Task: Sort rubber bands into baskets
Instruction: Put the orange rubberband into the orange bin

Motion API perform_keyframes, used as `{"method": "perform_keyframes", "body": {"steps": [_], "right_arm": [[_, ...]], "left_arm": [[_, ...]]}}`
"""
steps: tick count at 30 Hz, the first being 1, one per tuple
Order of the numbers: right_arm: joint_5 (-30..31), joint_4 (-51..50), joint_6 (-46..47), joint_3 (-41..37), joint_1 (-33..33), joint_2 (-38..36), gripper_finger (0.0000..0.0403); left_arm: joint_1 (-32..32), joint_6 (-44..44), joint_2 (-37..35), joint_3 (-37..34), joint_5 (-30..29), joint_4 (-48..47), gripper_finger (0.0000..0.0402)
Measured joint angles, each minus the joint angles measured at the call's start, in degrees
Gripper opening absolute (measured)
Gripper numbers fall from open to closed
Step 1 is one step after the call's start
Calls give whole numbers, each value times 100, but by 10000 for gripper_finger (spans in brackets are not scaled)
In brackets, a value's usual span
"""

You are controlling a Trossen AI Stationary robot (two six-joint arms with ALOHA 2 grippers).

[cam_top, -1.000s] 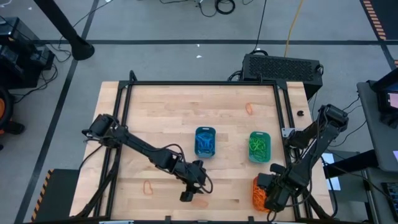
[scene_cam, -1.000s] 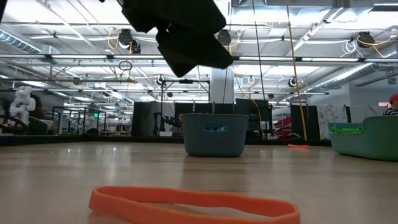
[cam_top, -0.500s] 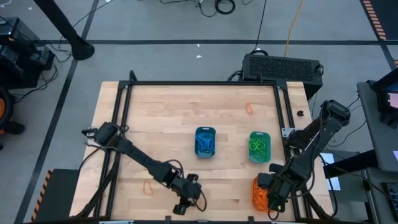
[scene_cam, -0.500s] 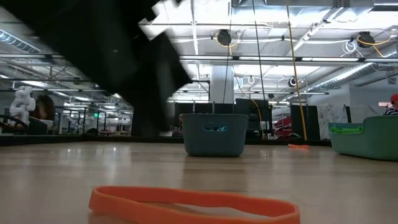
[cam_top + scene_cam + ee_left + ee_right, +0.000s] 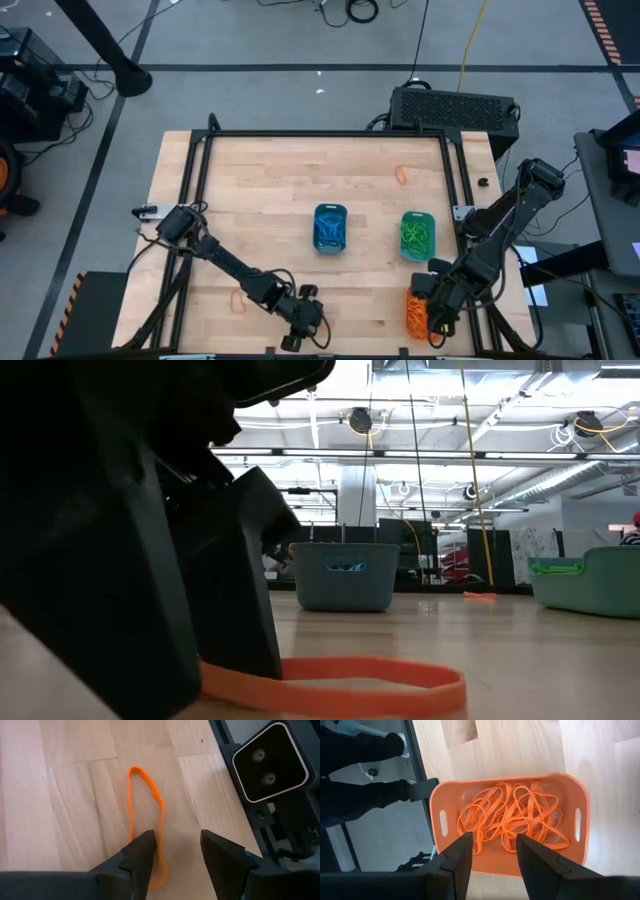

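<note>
On the surface (image 5: 280, 170) we count three orange bands still loose: one at the near left (image 5: 238, 300), one under the open left gripper (image 5: 175, 851), one far back (image 5: 401, 174). Blue basket (image 5: 330, 228), green basket (image 5: 418, 235) and orange basket (image 5: 510, 822) hold sorted bands; we see the right gripper (image 5: 492, 851) open and empty above the orange one.

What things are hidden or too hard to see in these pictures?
- Low view: the left tool fills the near side, hiding one end of the orange rubber band on the table.
- High view: the right arm covers part of the orange basket.
- High view: the blue basket and green basket hold bands too small to count.
</note>
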Motion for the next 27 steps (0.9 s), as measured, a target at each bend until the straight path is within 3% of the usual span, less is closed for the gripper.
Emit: {"method": "perform_keyframes", "body": {"steps": [4,9,17,25,27], "right_arm": [[-33,121,0,0,-99,-4,144],[-22,395,-2,0,-236,-108,144],[168,1187,-146,0,-365,-492,144],[2326,2394,-1862,0,-466,-577,144],[2633,2689,-2368,0,-572,-542,144]], "left_arm": [[11,140,-43,-7,-27,-21,134],[33,138,-82,-10,-48,-237,23],[170,272,-388,-49,33,-593,4],[707,653,-1485,-37,-378,-751,2],[851,606,-1738,-13,-379,-577,1]]}}
